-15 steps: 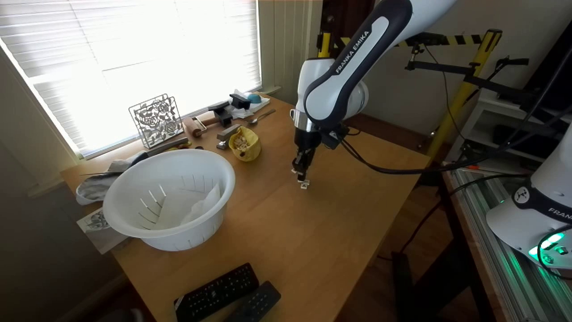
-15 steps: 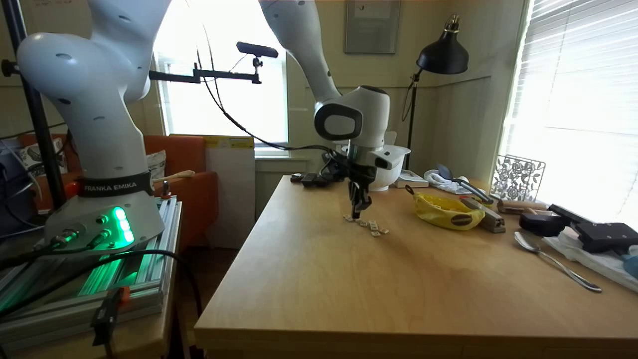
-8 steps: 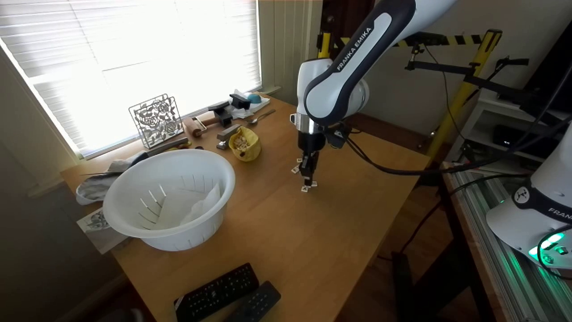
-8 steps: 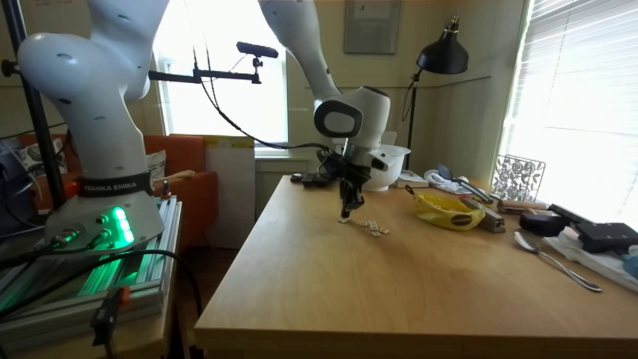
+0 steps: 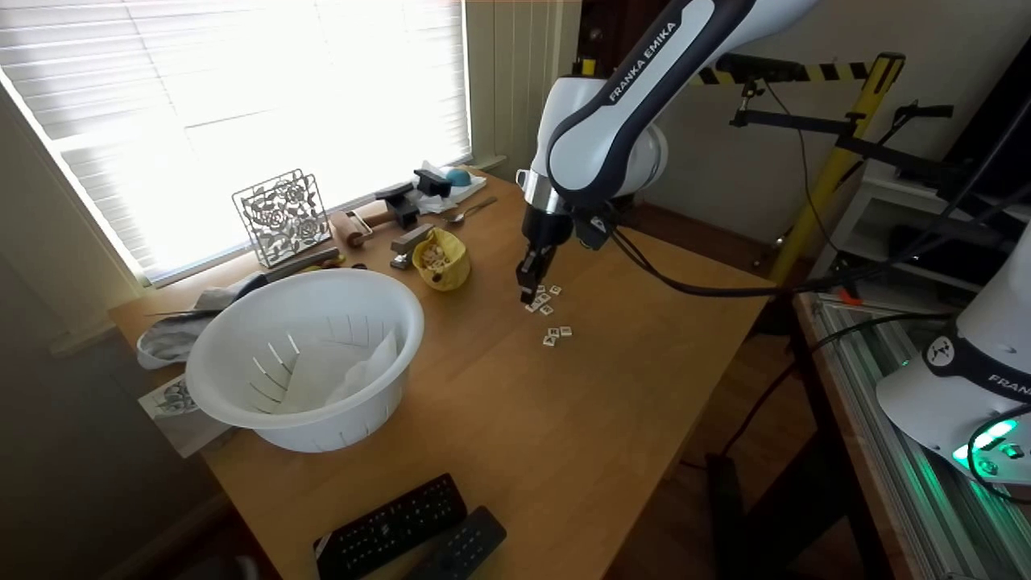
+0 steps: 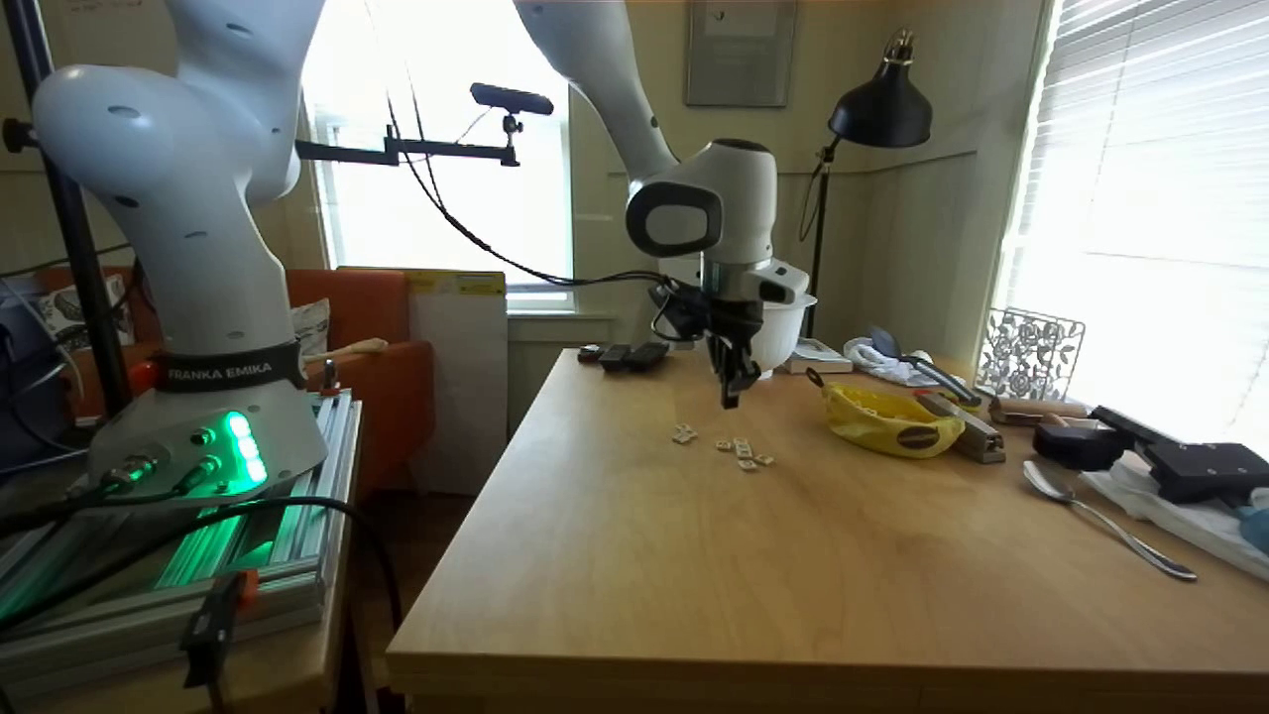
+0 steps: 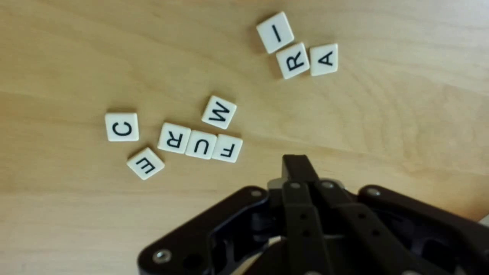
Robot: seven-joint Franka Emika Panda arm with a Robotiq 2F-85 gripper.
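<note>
My gripper [image 7: 300, 157] is shut with nothing between its fingertips and hangs a little above the table [image 6: 634, 555]. White letter tiles lie face up on the wood. Closest to the tips in the wrist view is the F tile [image 7: 227, 148], which forms a touching row with the U tile [image 7: 201, 144] and an R tile [image 7: 174, 138]. A W or M tile [image 7: 219, 112], the C tile [image 7: 122, 127] and the E tile [image 7: 145, 163] lie around that row. Farther up, an I tile [image 7: 275, 33], another R tile [image 7: 293, 60] and the A tile [image 7: 324, 59] are bunched together.
A yellow pouch [image 5: 441, 270] holding tiles stands by a stapler-like grey thing [image 5: 411, 238]. A large white bowl [image 5: 304, 408] and black remotes [image 5: 395, 528] occupy one end. Along the window are a metal napkin holder [image 5: 282, 216], black objects [image 5: 399, 203] and a spoon [image 6: 1110, 521].
My gripper slid low across the table to the I, R, A group, shifting those tiles a little. Since then it has risen and swung back over the other tiles, staying shut.
</note>
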